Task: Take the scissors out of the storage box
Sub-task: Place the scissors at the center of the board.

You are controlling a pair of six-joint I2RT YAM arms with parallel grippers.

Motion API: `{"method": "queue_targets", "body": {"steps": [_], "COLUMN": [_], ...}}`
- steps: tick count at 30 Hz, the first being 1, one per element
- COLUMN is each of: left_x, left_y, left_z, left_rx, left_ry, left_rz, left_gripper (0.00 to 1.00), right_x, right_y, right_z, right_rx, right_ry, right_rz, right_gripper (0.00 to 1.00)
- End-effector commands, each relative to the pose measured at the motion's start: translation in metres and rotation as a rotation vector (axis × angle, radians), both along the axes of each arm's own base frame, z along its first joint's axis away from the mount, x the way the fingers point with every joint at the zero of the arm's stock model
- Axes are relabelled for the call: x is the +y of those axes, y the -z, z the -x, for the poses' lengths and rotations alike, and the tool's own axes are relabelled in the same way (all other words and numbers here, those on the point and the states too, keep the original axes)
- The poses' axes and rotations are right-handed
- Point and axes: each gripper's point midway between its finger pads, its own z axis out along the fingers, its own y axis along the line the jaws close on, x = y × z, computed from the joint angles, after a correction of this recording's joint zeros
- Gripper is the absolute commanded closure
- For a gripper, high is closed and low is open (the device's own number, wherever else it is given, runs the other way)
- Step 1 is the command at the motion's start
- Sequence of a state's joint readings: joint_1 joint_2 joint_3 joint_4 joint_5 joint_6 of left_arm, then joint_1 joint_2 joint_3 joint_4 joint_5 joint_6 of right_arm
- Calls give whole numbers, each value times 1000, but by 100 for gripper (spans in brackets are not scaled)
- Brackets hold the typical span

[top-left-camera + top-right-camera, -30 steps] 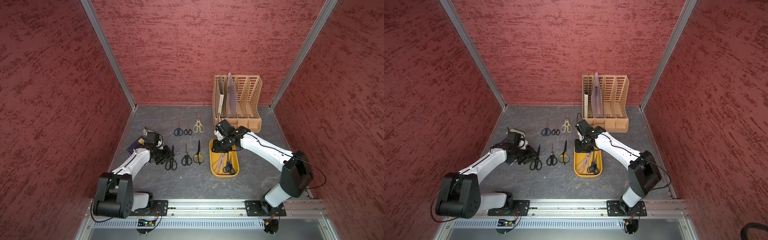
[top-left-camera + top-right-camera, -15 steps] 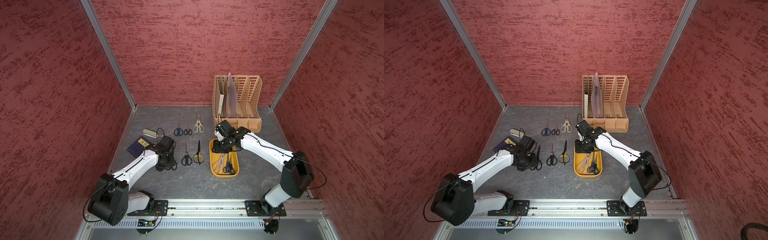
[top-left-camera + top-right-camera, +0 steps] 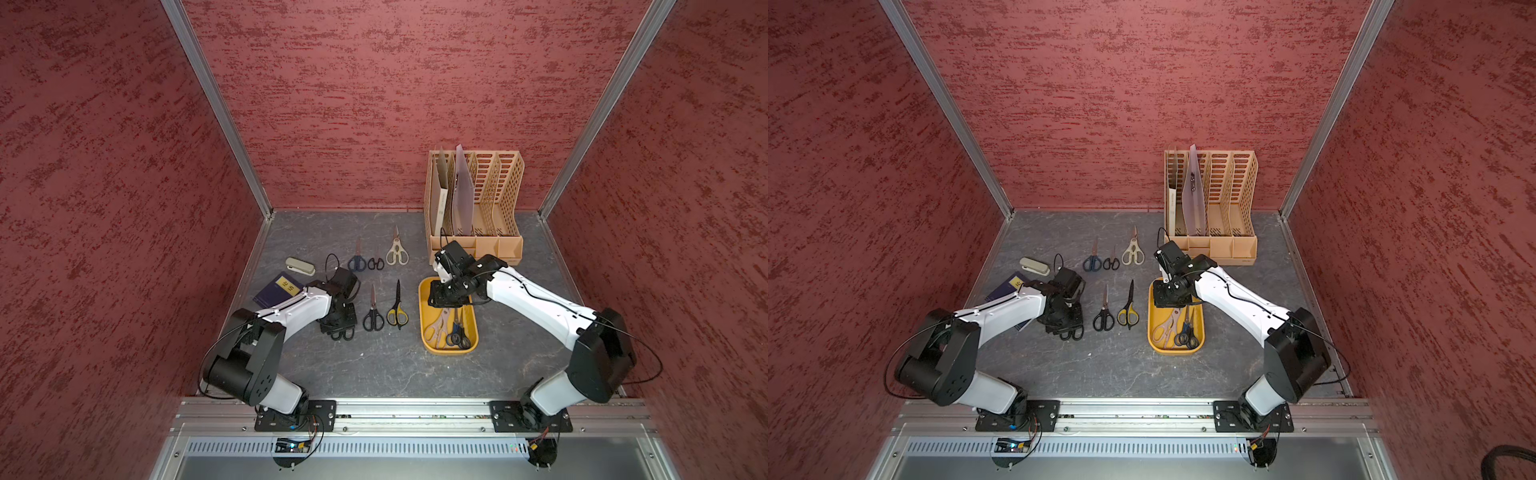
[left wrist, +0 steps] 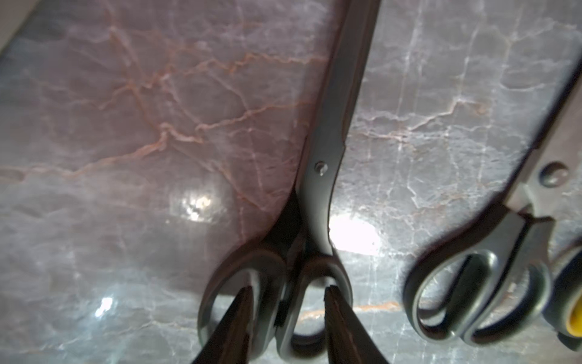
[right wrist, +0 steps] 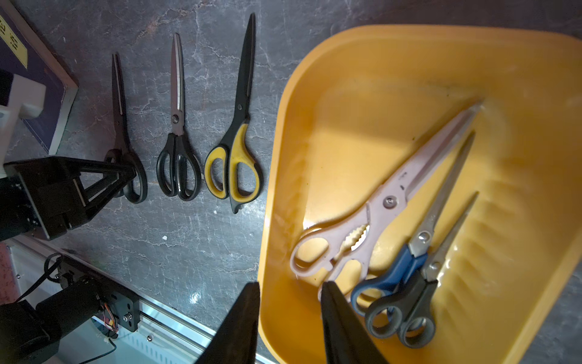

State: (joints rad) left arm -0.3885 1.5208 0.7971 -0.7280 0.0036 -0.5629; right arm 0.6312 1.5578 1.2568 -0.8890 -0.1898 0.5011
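- Grey veined table (image 3: 374,374) between red walls. On it the yellow box (image 3: 422,320) lies beneath the right claw (image 5: 289,285) and well apart from the left claw (image 4: 289,293).
- Three pairs of scissors lie in the box: a cream pair (image 5: 389,201), a blue-handled pair (image 5: 396,271) and a small grey-handled pair (image 5: 409,302). Six more pairs lie out on the table, on the left-arm side of the box.
- Right claw: fingers spread, nothing between them. One fingertip lines up just outside the box's rim, the other over the inside, close by the cream handles. It hangs well above the table.
- All three pairs lie roughly lengthwise in the box. Their handles are by the right fingertips and their blades run off toward the side of the claw that carries its camera. The cream pair is slanted.
- The gap between the right fingers runs across the box's width, so across the scissors' long axis. A straight drop would likely close across a pair, not along it.
- The cream pair is nearest the right claw. The blue and grey pairs overlap at the handles, just beyond it on the outer side.
- Left claw: it straddles the handles of a black pair (image 4: 324,151) on the table, one fingertip over each loop. I cannot tell whether it pinches them.
- The right arm is far nearer the box, so the next pick looks like its job.
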Motion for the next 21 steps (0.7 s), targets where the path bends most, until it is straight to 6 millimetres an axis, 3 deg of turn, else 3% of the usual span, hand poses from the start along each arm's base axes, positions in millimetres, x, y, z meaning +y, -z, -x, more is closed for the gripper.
{"method": "queue_targets", "body": {"steps": [1, 6, 14, 15, 19, 21], "left_x": [-7, -12, -21, -22, -21, -19], "left_y": [2, 4, 11, 12, 13, 10], "left_z": [-9, -23, -44, -46, -47, -46], "left_rx": [-18, -22, -20, -19, -17, -15], "left_ry": [25, 44, 82, 86, 100, 107], "left_rz": [16, 6, 5, 3, -8, -19], "left_gripper": [64, 70, 71, 71, 70, 64], "right_x": [-14, -21, -32, -34, -33, -30], "right_y": [-4, -6, 0, -8, -7, -6], "right_z": [3, 9, 21, 22, 26, 27], "right_rx": [-16, -14, 6, -13, -1, 5], "right_ry": [27, 33, 43, 45, 53, 65], "right_rz": [37, 49, 81, 67, 52, 32], "right_gripper": [63, 63, 63, 63, 63, 62]}}
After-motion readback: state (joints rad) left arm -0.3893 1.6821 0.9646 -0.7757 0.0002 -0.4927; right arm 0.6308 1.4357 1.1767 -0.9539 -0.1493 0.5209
